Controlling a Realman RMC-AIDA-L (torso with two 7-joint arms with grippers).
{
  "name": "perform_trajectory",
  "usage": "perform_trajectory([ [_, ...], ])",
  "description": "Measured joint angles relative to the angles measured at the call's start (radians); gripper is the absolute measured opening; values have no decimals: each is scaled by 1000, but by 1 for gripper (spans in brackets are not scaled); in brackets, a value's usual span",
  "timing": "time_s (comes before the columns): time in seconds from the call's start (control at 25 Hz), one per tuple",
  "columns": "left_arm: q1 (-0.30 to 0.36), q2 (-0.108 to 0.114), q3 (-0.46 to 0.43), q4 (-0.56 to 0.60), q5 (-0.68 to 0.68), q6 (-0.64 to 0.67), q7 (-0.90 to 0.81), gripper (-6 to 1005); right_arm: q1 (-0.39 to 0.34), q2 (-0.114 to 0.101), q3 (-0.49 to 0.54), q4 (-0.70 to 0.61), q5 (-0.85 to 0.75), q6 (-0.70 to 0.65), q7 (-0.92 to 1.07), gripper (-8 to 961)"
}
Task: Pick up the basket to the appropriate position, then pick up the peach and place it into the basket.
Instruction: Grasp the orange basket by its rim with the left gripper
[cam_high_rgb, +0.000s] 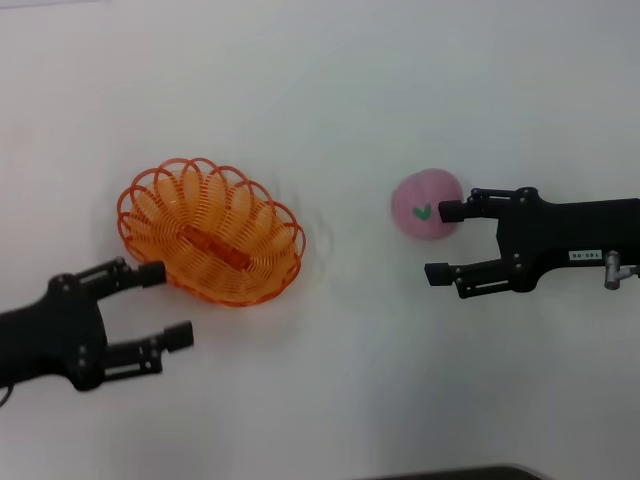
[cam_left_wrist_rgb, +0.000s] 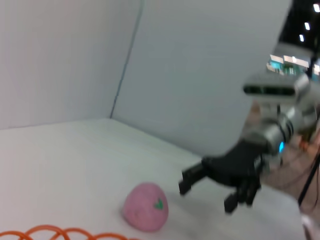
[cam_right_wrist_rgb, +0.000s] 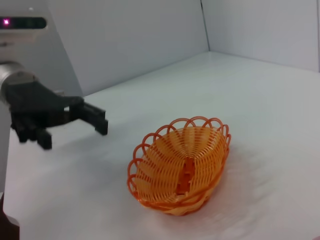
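A: Orange wire basket (cam_high_rgb: 212, 232) sat empty on the white table (cam_high_rgb: 350, 80), left of centre, not yet lifted. Left gripper (cam_high_rgb: 172, 305) hung just beside its near rim, fingers spread wide, holding nothing.

B: Contact?

A: One fingertip looked to be at the scalloped rim or just short of it; couldn't tell if it touched. The other fingertip was clear of the basket, nearer the robot.

B: And the peach?

A: Pink peach (cam_high_rgb: 427, 204) with its green leaf mark was on the table, well apart from the basket, to the right. Right gripper (cam_high_rgb: 443, 243) was parked beside it, also spread and empty; one fingertip looked close to the peach's side, the other clear of it.

B: Step in hand?

A: Basket pick, I judged. To do it well, one finger should go inside the rim and one outside, pinching the wall, since the whole body was too wide to span.

B: Risks?

A: Woven wall looked springy, so a shallow pinch on a loop could slip or tilt the basket. The right arm should probably wait until the basket is set down.
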Motion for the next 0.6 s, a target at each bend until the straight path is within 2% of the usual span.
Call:
perform_trajectory([
  [0.2,-42,20,-56,-2,-6,23,-195,855,0,0,-3,0,-1,0,1,927],
  [0.6,-115,59,-63,22,-2,-73,-675,848,13,3,-5,0,-28,3,23,927],
])
